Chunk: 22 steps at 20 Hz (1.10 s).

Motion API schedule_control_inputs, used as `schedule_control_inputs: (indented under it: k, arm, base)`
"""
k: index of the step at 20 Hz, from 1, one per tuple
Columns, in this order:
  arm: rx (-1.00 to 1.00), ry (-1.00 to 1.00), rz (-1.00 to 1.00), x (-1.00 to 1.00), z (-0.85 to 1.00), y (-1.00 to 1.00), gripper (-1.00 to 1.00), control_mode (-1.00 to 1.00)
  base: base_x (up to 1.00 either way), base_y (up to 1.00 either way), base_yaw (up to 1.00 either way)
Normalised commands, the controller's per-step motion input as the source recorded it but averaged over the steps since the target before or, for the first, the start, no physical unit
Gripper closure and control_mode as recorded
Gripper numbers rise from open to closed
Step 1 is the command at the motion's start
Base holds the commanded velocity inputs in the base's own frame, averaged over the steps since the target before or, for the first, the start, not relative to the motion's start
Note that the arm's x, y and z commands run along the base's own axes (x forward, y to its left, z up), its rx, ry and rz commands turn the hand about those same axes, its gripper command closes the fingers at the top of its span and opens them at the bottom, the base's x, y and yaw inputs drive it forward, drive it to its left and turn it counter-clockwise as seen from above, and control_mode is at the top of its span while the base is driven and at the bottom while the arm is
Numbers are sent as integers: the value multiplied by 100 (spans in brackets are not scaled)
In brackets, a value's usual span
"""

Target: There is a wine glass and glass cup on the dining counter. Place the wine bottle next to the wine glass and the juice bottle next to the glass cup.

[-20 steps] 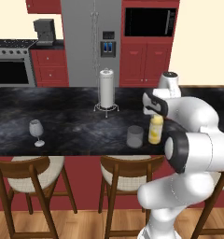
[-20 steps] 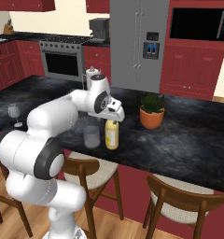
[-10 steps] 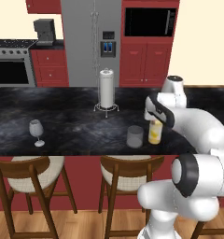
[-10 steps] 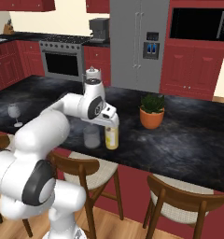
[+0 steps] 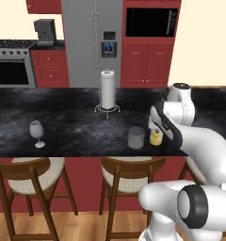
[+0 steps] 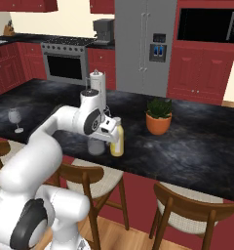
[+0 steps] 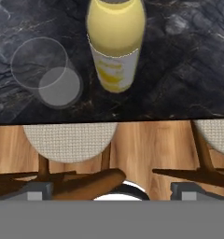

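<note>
STEP: juice bottle (image 7: 115, 44) placement | POSITION: upright on tabletop (image 5: 77, 124), just beside glass cup (image 5: 136, 137) | GRIPPER (image 6: 110, 131): fingers spread, grasping nothing | NEXT: likely retreat upward, then locate wine bottle for wine glass (image 5: 36, 132).

Tool (image 6: 110, 133) has let go of juice bottle (image 6: 117, 141) & pulled back. Bottle now stands free on worktop (image 6: 187, 146), just beside glass cup (image 6: 95, 146).
</note>
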Motion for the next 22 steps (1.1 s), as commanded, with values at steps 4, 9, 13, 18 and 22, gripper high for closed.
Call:
schedule_control_inputs:
  k: [4,9,13,18,22]
  arm:
    - [-1,0,0,-35,1,2,-100,-100]
    - [0,0,0,-16,0,0,-100,-100]
    - [0,0,0,0,0,0,-100,-100]
    - [0,0,0,0,0,0,-100,-100]
    - [0,0,0,0,0,0,-100,100]
  base:
    - [0,0,0]
    - [0,0,0]
    - [0,0,0]
    - [0,0,0]
    - [0,0,0]
